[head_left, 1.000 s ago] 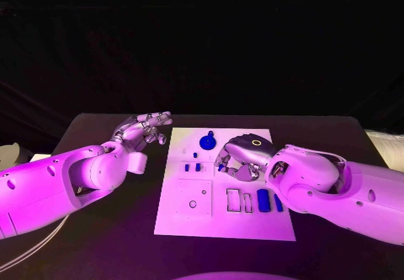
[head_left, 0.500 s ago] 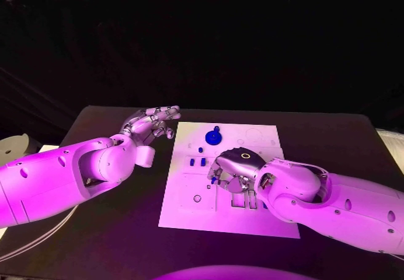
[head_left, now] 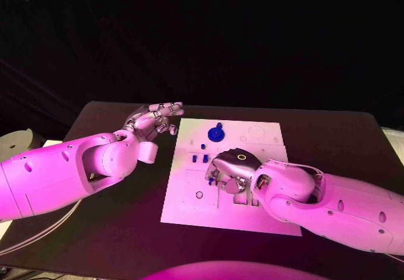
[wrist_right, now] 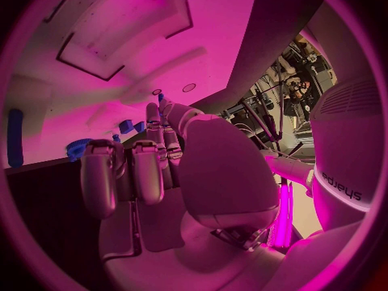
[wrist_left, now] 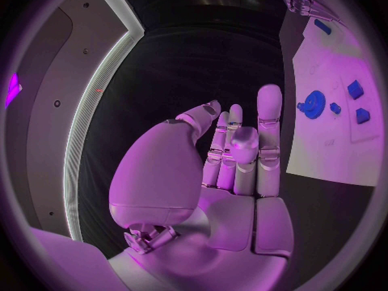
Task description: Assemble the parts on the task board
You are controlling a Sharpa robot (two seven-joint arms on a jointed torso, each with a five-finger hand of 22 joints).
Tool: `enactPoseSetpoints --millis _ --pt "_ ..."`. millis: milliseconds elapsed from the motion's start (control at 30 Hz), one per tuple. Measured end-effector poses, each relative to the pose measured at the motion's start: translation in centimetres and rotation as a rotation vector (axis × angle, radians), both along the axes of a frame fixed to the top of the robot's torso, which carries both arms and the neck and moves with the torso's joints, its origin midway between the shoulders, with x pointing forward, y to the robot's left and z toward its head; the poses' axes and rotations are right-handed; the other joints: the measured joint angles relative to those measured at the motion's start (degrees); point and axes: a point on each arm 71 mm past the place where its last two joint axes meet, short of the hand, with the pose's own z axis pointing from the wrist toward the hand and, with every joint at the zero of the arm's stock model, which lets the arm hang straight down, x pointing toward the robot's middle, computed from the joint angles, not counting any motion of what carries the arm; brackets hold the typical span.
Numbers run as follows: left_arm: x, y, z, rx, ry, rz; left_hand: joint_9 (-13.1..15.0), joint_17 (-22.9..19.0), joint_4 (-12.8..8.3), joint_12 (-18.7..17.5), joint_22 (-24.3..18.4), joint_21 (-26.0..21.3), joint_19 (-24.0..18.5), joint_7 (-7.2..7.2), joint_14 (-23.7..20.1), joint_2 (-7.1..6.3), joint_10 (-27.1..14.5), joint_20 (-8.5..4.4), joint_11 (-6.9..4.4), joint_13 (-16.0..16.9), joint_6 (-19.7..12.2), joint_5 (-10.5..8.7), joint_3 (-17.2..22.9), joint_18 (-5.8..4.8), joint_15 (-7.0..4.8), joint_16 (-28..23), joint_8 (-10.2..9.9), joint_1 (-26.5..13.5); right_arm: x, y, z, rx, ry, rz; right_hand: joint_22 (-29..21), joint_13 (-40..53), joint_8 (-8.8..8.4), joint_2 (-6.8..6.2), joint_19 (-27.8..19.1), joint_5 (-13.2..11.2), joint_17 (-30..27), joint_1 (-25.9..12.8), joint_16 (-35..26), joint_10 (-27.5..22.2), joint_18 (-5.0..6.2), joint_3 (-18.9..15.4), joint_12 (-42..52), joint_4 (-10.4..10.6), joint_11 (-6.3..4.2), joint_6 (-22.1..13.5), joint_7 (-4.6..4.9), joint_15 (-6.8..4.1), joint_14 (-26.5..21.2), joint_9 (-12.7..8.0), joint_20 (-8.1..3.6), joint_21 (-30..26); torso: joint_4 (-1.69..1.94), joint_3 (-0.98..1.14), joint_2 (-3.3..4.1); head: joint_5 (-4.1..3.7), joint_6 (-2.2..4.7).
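Observation:
The white task board [head_left: 190, 207] lies in the middle of the black table. A round blue part [head_left: 215, 135] sits near its far edge, with two small blue blocks [head_left: 198, 158] just nearer. My right hand [head_left: 229, 168] hovers low over the board's middle with its fingers curled down. In the right wrist view the right hand [wrist_right: 161, 168] pinches a small blue part [wrist_right: 160, 98] at its fingertips above the board [wrist_right: 97, 19]. My left hand [head_left: 156, 121] hangs beside the board's far left corner, fingers stretched out and holding nothing; the left wrist view shows this hand [wrist_left: 230, 168] beside the round part [wrist_left: 311, 102].
Rectangular recesses [head_left: 240, 198] lie on the board just under my right forearm. A long blue piece [wrist_right: 15, 138] lies on the board in the right wrist view. A pale object [head_left: 13, 140] sits off the table's left edge.
The head camera has shifted. My right hand has drifted toward the board's middle and left, fingers still curled. My left hand keeps its outstretched pose beside the far left corner.

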Motion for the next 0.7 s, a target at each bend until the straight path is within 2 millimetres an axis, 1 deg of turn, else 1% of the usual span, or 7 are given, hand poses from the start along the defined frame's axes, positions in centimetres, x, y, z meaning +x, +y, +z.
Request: enactPoseSetpoints --millis 167,333,433,700 --pt "-0.01 0.03 0.0 0.0 0.001 0.0 0.0 0.0 0.0 0.0 0.0 0.0 0.0 0.0 0.0 0.0 0.0 0.0 0.0 0.0 0.0 0.0 0.0 0.0 0.0 0.0 0.0 0.0 0.09 0.01 -0.13 -0.01 -0.007 0.003 0.0 0.0 -0.09 0.0 0.0 0.0 0.0 0.0 0.0 0.0 0.0 0.0 0.0 0.0 0.0 0.0 0.0 0.0 0.0 0.0 0.0 0.0 0.0 -0.02 -0.05 0.18 -0.22" --pt "-0.02 0.11 -0.01 0.001 0.002 0.001 0.0 0.0 0.0 0.0 0.0 0.0 0.0 0.0 0.0 0.0 0.0 0.0 0.0 0.0 0.0 0.0 0.0 0.0 0.0 0.0 0.0 0.0 0.15 -0.01 -0.21 -0.022 -0.014 0.006 0.0 0.0 -0.11 0.0 0.0 0.0 0.0 0.0 0.0 0.0 0.0 0.0 0.0 0.0 0.01 0.0 -0.01 0.0 0.0 0.0 0.0 0.0 0.0 -0.03 -0.07 0.25 -0.31" --pt "-0.02 0.15 -0.01 0.001 0.002 0.001 0.0 -0.1 0.0 0.0 -0.1 0.0 0.0 0.21 0.0 0.0 -0.2 0.0 -0.2 0.0 -0.2 0.0 0.0 -0.01 0.0 0.0 0.0 0.0 0.14 -0.02 -0.23 -0.028 -0.019 0.008 0.0 -0.1 0.06 0.0 0.0 0.0 0.0 0.0 0.0 0.0 0.0 -0.2 0.0 -0.1 0.01 0.0 -0.02 0.0 0.0 0.0 0.0 0.0 0.0 -0.03 -0.07 0.3 -0.37" --pt "0.0 0.25 -0.03 0.002 0.004 0.002 0.0 -0.1 0.0 0.0 -0.1 0.0 0.0 0.21 0.0 0.0 -0.2 0.0 -0.2 0.0 -0.2 0.0 0.0 0.0 0.0 0.0 0.0 0.0 0.06 -0.01 -0.19 -0.041 -0.032 0.014 0.0 -0.1 0.18 0.0 0.0 0.0 0.0 0.0 0.0 -0.1 0.0 -0.2 0.0 -0.1 0.11 -0.1 -0.06 0.0 0.0 0.1 0.0 0.0 -0.08 -0.01 -0.07 0.42 -0.46"
